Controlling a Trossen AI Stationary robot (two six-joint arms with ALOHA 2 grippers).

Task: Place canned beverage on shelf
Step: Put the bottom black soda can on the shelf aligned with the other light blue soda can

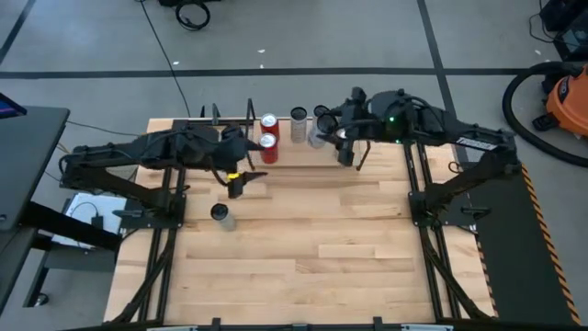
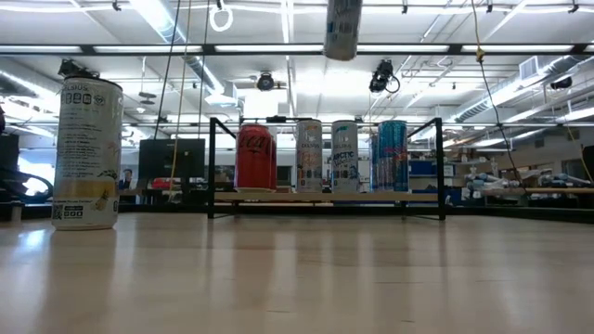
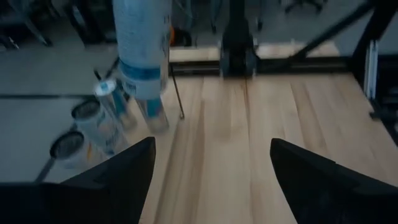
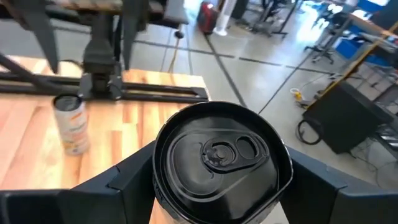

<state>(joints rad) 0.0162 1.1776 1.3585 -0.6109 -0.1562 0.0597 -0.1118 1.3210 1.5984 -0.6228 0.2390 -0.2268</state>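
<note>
The shelf [image 2: 418,197], a light-wood platform between black rod frames, stands at the table's far edge. On it stand two red cans [image 2: 255,158], two pale cans and a blue can [image 2: 391,156]. My right gripper [image 1: 347,154] is shut on a black-topped can [image 4: 221,155], which it holds high above the table in front of the shelf [image 2: 342,28]. My left gripper [image 1: 236,188] is open and empty [image 3: 211,146], left of the right gripper. A tall white and yellow can [image 2: 88,153] stands on its base on the table near the left gripper. My right gripper pinches the can's side wall, just under its top rim [image 4: 163,163], between its two fingers, one on either side. The fingers slant down from above. The can hangs upright, lifted well clear of the table, its lower end [image 2: 342,54] above the level of the cans on the shelf.
The white and yellow can also shows in the high view [image 1: 219,214] and in the right wrist view [image 4: 69,121]. The light-wood tabletop [image 1: 322,248] stretches toward the near edge. Both arms' black base frames stand at the table's left and right sides.
</note>
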